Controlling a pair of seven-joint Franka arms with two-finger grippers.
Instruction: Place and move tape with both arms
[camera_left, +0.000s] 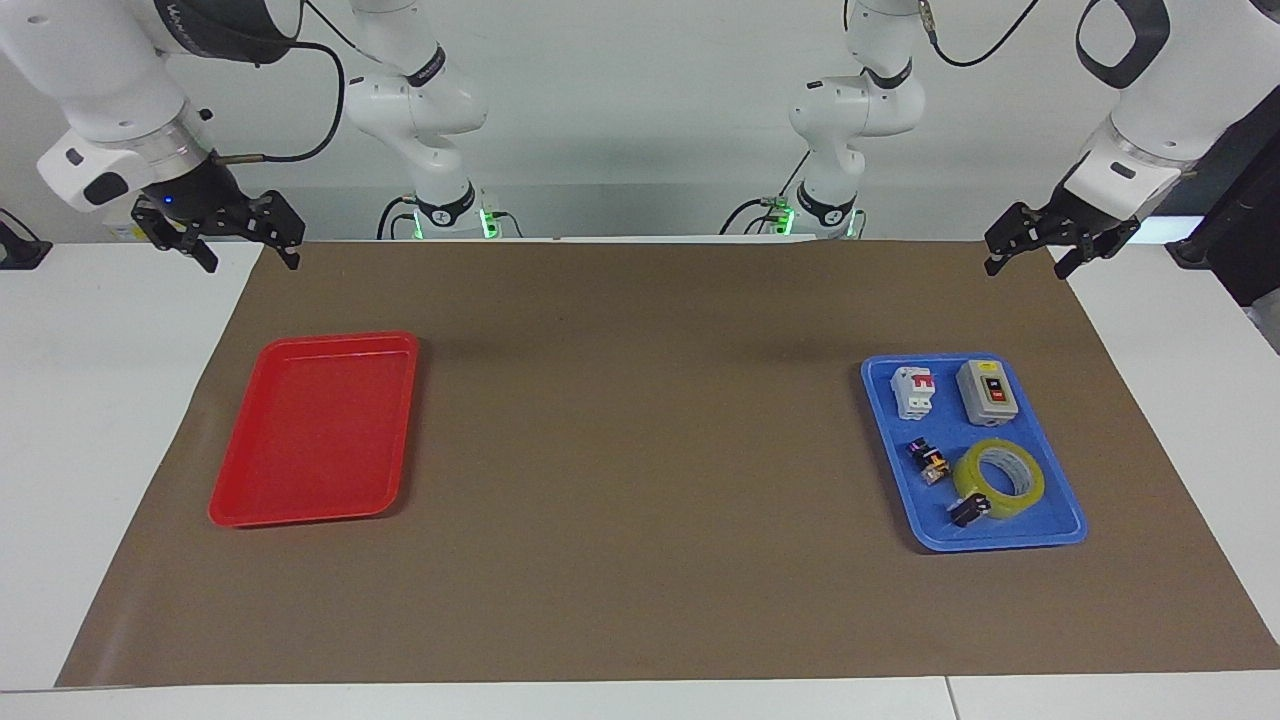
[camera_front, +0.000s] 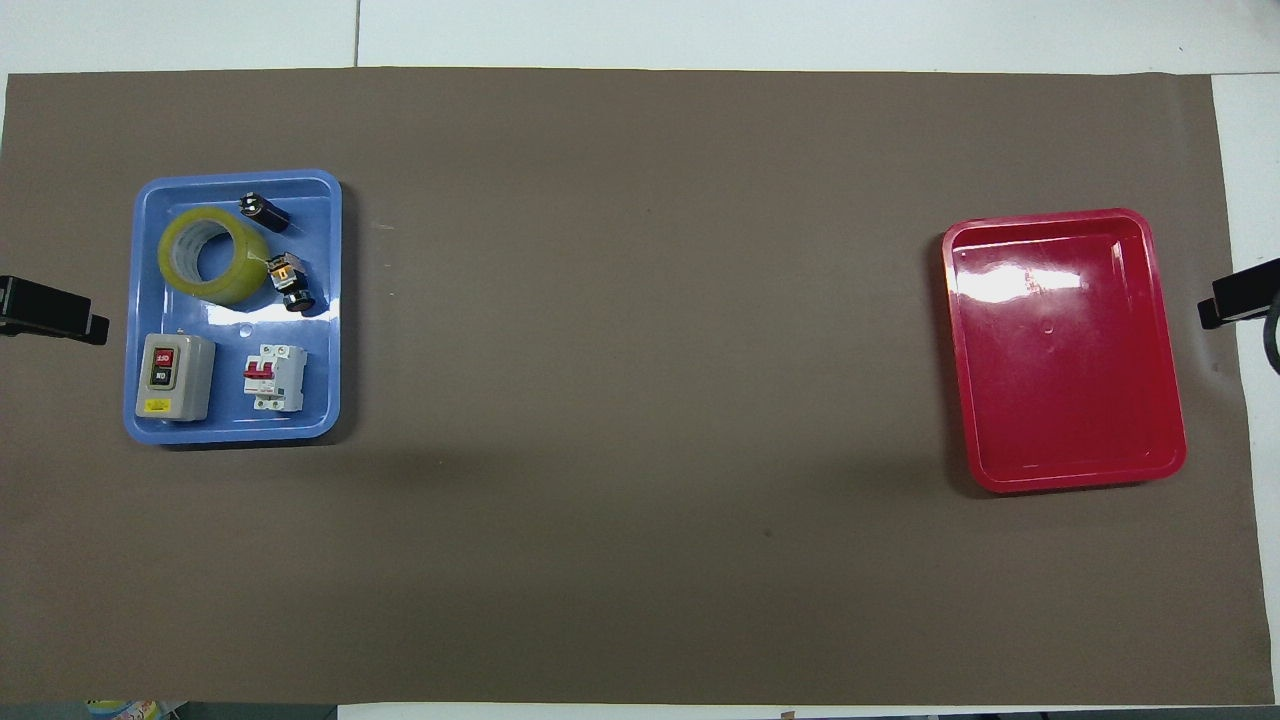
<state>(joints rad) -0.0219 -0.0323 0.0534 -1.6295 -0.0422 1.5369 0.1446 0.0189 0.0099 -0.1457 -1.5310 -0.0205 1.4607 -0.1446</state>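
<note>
Going by the facing view, one side to the other. Right gripper (camera_left: 245, 250) raised over the table's corner at the right arm's end, fingers spread apart, nothing between them; arm waiting. In the overhead view only a black tip (camera_front: 1240, 298) at the frame edge, beside the red tray.

Red tray (camera_left: 312, 430) flat on brown mat (camera_left: 640, 500), toward the right arm's end, nothing in it (glossy, light glare on the floor).

Blue tray (camera_left: 1060, 520) on the mat toward the left arm's end. Inside, nearer the robots: white breaker with red lever (camera_left: 912, 391) and grey switch box (camera_left: 987, 392), side by side, apart. Farther from the robots: tape (camera_left: 1000, 482), yellow translucent roll lying flat, pale core up, in the tray's corner. Small black connector (camera_left: 928, 460) just beside the roll, between it and the breaker; second black connector (camera_left: 966, 512) against the roll's edge, contact not clear.

Left gripper (camera_left: 1030, 262) raised over the mat's corner at the left arm's end, fingers apart, holding nothing; well clear of the blue tray. Arm waiting too.
</note>
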